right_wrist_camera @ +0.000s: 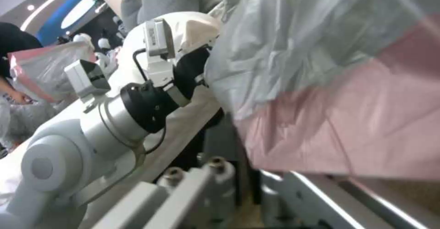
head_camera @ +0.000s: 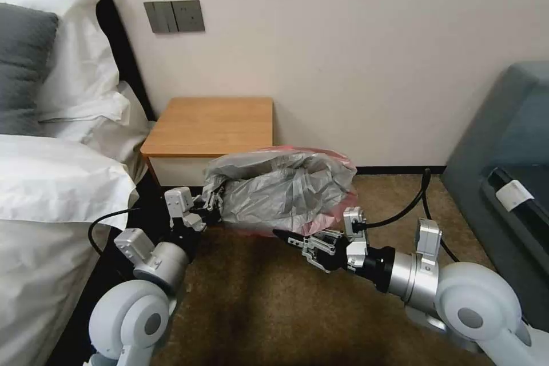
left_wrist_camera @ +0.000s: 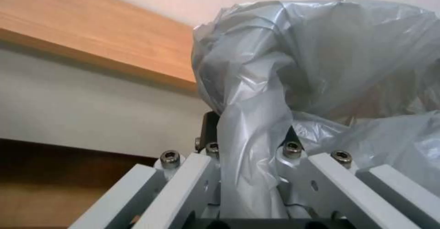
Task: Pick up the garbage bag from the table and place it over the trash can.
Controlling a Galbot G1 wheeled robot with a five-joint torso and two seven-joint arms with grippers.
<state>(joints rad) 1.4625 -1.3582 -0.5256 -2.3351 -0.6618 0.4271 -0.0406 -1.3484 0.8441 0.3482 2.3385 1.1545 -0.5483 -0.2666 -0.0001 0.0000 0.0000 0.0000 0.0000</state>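
The garbage bag (head_camera: pixel 286 183) is a crinkly grey sheet with a pinkish-red edge, bunched in a mound low beside the right side of the table (head_camera: pixel 211 123). The trash can is hidden under it. My left gripper (head_camera: pixel 213 201) is at the bag's left edge, shut on a twisted fold of the plastic; in the left wrist view the garbage bag (left_wrist_camera: pixel 321 67) runs down between that gripper's (left_wrist_camera: pixel 250 153) fingers. My right gripper (head_camera: pixel 294 243) is nearly shut just in front of the bag's pink front edge (right_wrist_camera: pixel 348 119), with nothing between its fingers.
A bed (head_camera: pixel 57 194) with white pillows stands close on the left, against the table. A grey upholstered seat (head_camera: pixel 503 154) stands at the right. Brown carpet (head_camera: pixel 257 303) lies in front between my arms. The wall is right behind the bag.
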